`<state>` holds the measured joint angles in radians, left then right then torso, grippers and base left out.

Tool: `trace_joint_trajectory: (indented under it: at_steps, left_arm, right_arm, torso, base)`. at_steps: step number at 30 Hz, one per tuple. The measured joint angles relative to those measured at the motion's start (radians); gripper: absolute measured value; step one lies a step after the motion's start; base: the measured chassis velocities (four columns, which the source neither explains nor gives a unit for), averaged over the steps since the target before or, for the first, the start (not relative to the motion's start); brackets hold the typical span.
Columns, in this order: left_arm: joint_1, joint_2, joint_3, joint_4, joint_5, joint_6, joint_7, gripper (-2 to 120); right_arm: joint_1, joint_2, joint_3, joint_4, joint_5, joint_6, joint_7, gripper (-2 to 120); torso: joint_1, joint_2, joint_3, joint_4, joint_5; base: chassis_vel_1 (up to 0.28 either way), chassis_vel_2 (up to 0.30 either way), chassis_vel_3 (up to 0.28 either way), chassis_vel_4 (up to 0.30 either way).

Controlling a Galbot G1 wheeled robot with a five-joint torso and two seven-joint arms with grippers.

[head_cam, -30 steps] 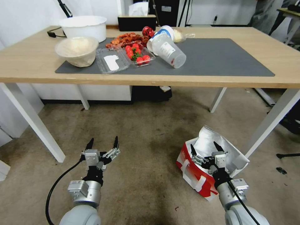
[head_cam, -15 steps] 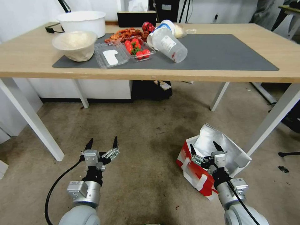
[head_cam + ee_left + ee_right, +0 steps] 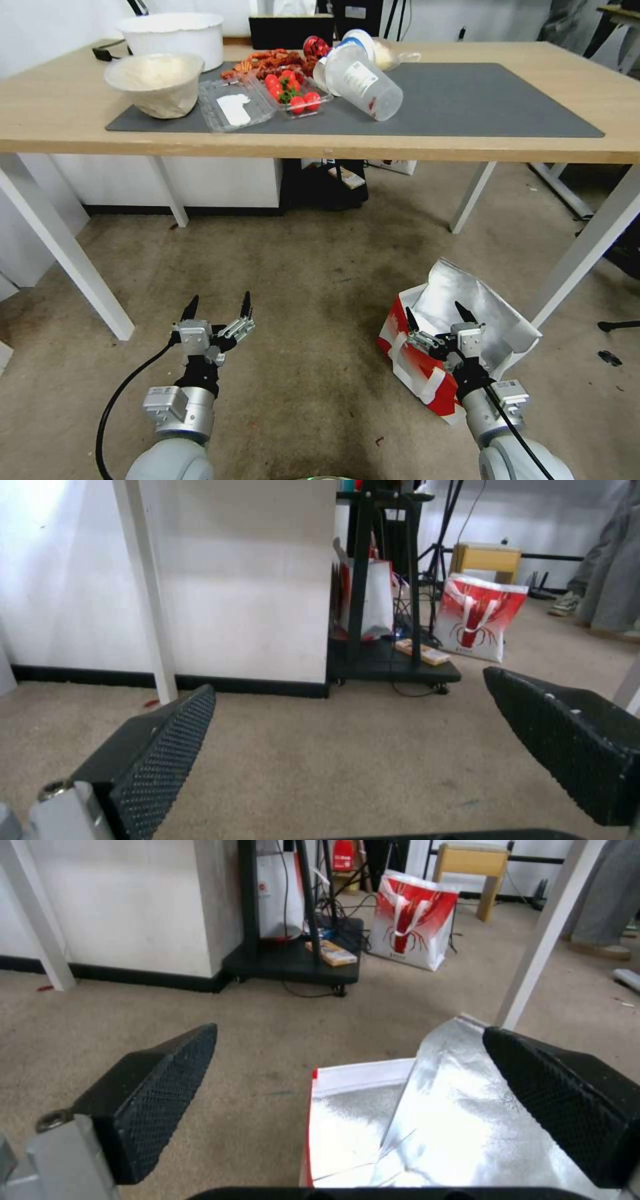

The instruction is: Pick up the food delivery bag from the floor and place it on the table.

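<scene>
1. Stained floor (image 3: pixel 300 280) fills mid-frame, bench (image 3: pixel 467 143) across the top.
2. Food delivery bag (image 3: pixel 427 370) sits lower right, foil mouth open.
3. Right hand (image 3: pixel 437 317) hovers over it, spread wide, empty.
4. Left hand (image 3: pixel 219 305) lower left, same.

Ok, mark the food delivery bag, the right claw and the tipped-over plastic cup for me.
food delivery bag (image 3: pixel 417 363): head view, red side panel.
right claw (image 3: pixel 437 311): head view, midway between its open fingertips, over the bag's foil mouth.
plastic cup (image 3: pixel 363 83): head view, clear side wall.
</scene>
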<state>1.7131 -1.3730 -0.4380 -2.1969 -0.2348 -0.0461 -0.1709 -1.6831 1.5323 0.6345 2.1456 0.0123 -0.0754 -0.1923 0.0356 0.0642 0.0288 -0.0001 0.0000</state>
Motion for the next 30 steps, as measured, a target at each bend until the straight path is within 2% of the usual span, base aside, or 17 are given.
trace_joint_trajectory:
  at_steps: [7, 15, 30]
  left_arm:
    - [0.003, 0.001, 0.000, -0.004, 0.002, -0.002, 0.000, 100]
    - [0.006, 0.000, 0.000, -0.008, 0.004, -0.002, 0.000, 100]
    - [0.011, 0.000, -0.003, -0.016, 0.005, -0.005, -0.002, 100]
  right_arm:
    - [-0.003, -0.003, 0.000, 0.003, 0.002, 0.000, 0.000, 100]
    - [-0.005, -0.003, -0.002, 0.004, 0.001, 0.000, -0.001, 100]
    - [-0.004, -0.003, -0.001, 0.007, 0.001, 0.001, -0.001, 100]
  torso:
    - [-0.003, -0.033, -0.029, 0.0000, 0.0000]
    - [-0.005, -0.044, -0.029, 0.0000, 0.0000]
    - [-0.005, -0.040, -0.029, 0.0000, 0.0000]
  base:
    - [0.000, 0.000, 0.000, 0.000]
    - [0.000, 0.000, 0.000, 0.000]
    - [0.000, 0.000, 0.000, 0.000]
